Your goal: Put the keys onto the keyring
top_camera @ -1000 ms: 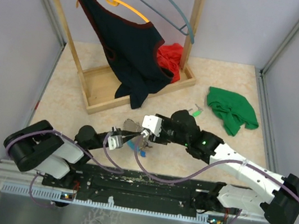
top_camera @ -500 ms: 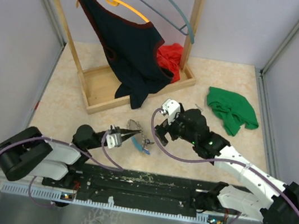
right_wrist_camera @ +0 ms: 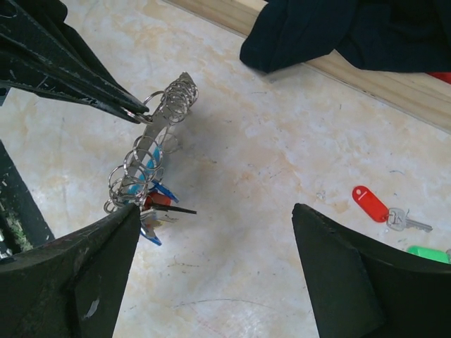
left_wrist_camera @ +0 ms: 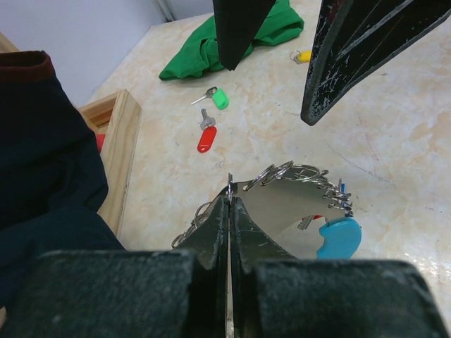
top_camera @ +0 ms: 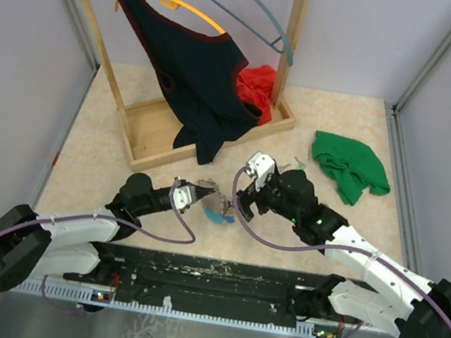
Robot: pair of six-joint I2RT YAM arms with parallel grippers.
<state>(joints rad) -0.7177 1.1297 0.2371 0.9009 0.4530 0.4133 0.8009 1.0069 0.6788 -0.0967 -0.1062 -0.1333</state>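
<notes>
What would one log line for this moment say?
left gripper: shut on keyring | right gripper: open, empty, beside keyring | red key, green key: loose on table

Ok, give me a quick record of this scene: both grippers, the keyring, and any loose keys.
left gripper: shut, pinching the edge of the keyring
right gripper: open wide, holding nothing, poised beside the keyring
keyring: metal plate lined with wire rings, a blue key hanging on it
loose keys: red key, green key and yellow key lying apart on the table
nearby: green cloth just beyond the loose keys
task state: three keys not yet on the keyring
</notes>
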